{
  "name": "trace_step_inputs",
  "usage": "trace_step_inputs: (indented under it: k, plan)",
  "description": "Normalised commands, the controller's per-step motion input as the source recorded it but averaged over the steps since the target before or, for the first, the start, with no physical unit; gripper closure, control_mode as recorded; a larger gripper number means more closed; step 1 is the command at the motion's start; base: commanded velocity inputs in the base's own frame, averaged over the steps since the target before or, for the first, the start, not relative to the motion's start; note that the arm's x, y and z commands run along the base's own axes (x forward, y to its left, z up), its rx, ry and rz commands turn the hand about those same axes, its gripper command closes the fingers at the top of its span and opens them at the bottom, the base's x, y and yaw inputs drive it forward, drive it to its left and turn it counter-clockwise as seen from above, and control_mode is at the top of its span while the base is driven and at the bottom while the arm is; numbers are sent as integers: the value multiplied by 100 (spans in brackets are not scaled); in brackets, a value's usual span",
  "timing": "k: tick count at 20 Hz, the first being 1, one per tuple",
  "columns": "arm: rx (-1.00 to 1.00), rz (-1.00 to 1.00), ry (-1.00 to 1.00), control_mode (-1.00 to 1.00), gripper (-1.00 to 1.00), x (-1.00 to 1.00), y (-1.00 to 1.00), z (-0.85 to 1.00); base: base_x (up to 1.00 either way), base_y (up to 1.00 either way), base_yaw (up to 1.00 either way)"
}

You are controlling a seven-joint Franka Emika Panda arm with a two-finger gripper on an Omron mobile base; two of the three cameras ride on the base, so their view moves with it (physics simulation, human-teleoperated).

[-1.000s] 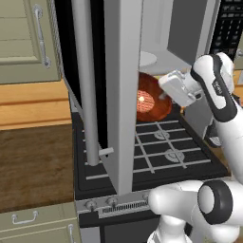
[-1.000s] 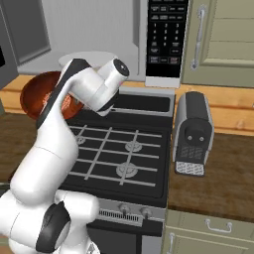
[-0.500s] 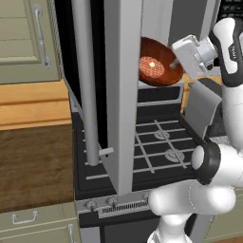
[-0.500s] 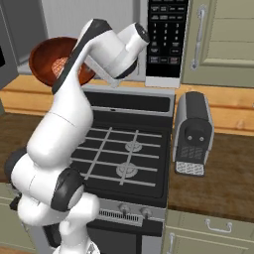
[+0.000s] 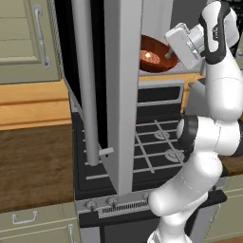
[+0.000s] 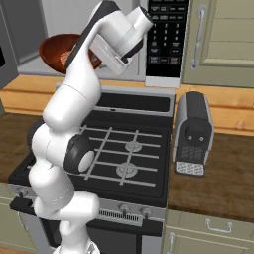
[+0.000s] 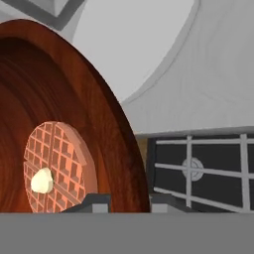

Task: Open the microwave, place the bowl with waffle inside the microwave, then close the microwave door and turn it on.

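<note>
1. Left base view: the door (image 5: 121, 90) is standing swung wide open, edge-on, its bar handle (image 5: 87, 80) running vertically. Past it, the bowl (image 5: 156, 53) is hanging at the mouth of the microwave (image 5: 159, 16), carried by the hand (image 5: 173, 43) at its right rim. The waffle (image 5: 151, 56) is lying inside the bowl.

2. Right base view: the bowl (image 6: 62, 51) is sitting above the cavity floor, partly behind the arm. The keypad (image 6: 166, 34) is facing out on the right. A coffee machine (image 6: 194, 133) is standing on the desk (image 6: 230, 163) beside the stove (image 6: 119, 149).

3. Hand view: the fingertips (image 7: 94, 202) are pinching the bowl (image 7: 106, 129) rim, one pad inside, one outside. The waffle (image 7: 57, 166) is resting near the gripped edge.

4. Handling, as judged: the bowl is looking stiff, glossy and likely slippery at the rim; one-sided hold is inviting tilt. The waffle is loose and light, likely sliding if tipped. The rim is the sensible place to grip.
</note>
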Motion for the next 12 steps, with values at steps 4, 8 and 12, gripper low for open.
trace_step_inputs:
  k: [4, 8, 12]
  plan:
    - [0, -15, 0, -100, 100, 65, 17, 0, 0, 0, 0]
    - [0, -25, 0, -100, 100, 63, 38, 0, 0, 0, 0]
    - [-2, -29, 0, -100, 100, 54, 70, 0, 0, 0, 0]
